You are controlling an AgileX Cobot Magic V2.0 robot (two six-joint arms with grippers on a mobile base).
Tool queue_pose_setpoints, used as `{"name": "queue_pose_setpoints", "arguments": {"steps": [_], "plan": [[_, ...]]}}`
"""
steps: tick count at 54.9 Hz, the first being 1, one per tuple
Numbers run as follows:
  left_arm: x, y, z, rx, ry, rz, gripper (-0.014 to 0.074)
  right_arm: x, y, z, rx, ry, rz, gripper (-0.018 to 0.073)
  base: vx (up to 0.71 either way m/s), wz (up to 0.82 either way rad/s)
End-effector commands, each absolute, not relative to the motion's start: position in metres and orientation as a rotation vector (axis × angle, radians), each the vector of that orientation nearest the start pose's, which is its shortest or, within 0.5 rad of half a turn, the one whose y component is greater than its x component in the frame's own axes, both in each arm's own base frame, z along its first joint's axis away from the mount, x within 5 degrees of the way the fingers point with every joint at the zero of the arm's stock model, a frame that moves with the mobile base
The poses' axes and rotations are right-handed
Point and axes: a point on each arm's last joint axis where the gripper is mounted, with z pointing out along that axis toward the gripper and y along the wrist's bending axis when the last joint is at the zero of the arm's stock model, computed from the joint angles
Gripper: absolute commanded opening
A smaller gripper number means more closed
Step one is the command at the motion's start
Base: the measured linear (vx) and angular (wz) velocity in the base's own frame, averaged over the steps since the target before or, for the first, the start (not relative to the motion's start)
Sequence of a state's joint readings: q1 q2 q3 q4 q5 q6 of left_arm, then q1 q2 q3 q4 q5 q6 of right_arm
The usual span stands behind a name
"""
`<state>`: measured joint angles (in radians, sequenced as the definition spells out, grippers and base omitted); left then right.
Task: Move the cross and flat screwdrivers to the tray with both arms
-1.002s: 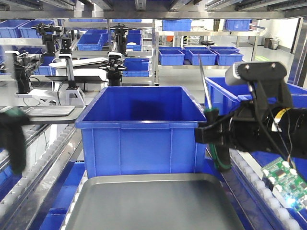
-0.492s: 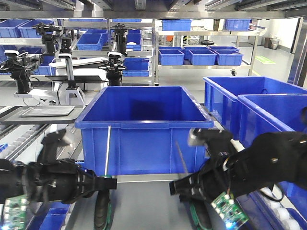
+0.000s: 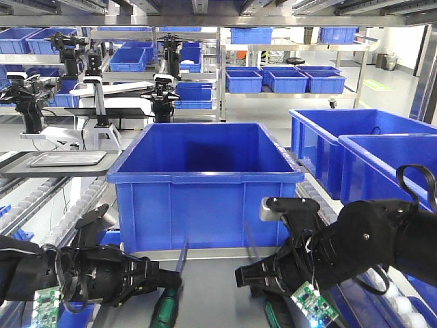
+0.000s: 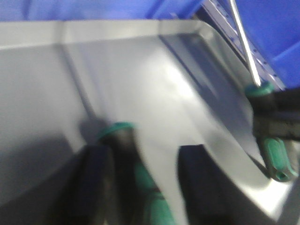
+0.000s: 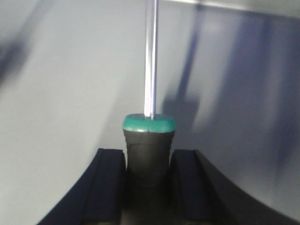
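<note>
Blue bins (image 3: 205, 179) all around; both arms are hanging low over the grey tray (image 3: 218, 290).
The right gripper (image 5: 147, 161) is pinching one screwdriver (image 5: 149, 136) by the handle, shaft ahead of its jaws, probably so it lays flat. The left gripper (image 4: 140, 183) has its fingers spread with the other screwdriver (image 4: 136, 168) between them, against the left one; whether it is gripping, I cannot tell through the blur.

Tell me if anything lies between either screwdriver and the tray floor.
Nothing visible does. The left gripper has its screwdriver low over bare tray metal, though that view is blurred. The right gripper clamps the other screwdriver over equally bare grey sheet. The blue bin sits beyond the tray's far rim.
</note>
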<state>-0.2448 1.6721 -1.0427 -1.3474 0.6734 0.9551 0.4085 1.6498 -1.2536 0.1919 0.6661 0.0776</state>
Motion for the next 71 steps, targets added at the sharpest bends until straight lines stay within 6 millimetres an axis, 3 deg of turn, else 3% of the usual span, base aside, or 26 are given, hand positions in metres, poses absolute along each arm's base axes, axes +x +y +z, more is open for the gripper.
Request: {"name": "queue_pose_setpoints", "arguments": {"steps": [1,7,12,26,36,63,71], "plan": [[0.321,-0.141,0.268,0.232,2.225,-1.111,0.0522,0.325,0.151,0.303,-0.263,2.409,0.429,0.0524,0.0,0.0],[0.321,-0.14,0.274,0.229,2.195,-1.109,0.0521,0.323,0.15,0.309,-0.261,2.39,0.434,0.0634,0.0,0.0],[0.319,-0.138,0.29,0.282,2.13,-1.059,0.0521,0.317,0.147,0.321,-0.261,2.353,0.443,0.0657,0.0,0.0],[0.295,-0.126,0.36,0.314,1.897,-0.95,0.0521,0.283,0.132,0.38,-0.267,2.146,0.475,0.06,0.0,0.0],[0.272,-0.118,0.391,0.32,1.793,-0.922,0.0521,0.265,0.124,0.402,-0.264,2.079,0.49,0.0524,0.0,0.0],[0.266,-0.115,0.398,0.324,1.769,-0.893,0.0511,0.26,0.122,0.407,-0.263,2.061,0.494,0.0361,0.0,0.0],[0.237,-0.098,0.402,0.304,1.761,-0.69,0.0417,0.26,0.122,0.407,-0.264,2.062,0.494,0.0319,0.0,0.0]]}}
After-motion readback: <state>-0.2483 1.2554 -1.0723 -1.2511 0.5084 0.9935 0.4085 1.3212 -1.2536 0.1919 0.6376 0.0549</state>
